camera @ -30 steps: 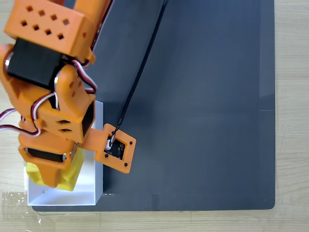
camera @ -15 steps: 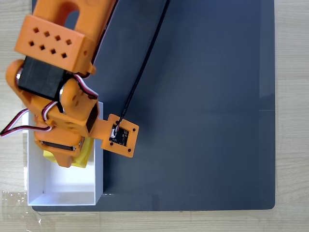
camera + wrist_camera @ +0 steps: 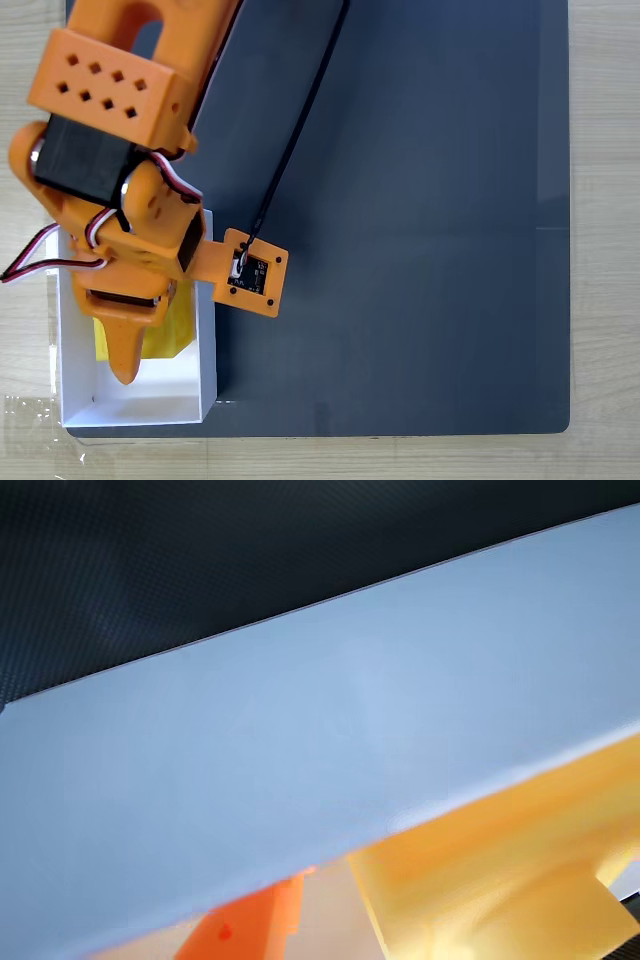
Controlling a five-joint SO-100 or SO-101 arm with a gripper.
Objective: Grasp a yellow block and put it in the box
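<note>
The arm has dipped deeper into the box (image 3: 207,340); the yellow block (image 3: 170,325) sits inside it. Fingers spread open. Placing step; next, lift clear.

Wide dark mat (image 3: 420,220) open to the right in the fixed view, crossed only by a thin black cable (image 3: 295,130) running down to the camera mount (image 3: 250,273). Box (image 3: 206,330) at the mat's lower-left edge, thin walls hemming the gripper (image 3: 128,360) on both sides. Inside, block (image 3: 168,325) sitting in the middle; bare white floor toward the near end. In the wrist view, white wall (image 3: 300,750) looming close, block (image 3: 500,880) just beyond.
</note>
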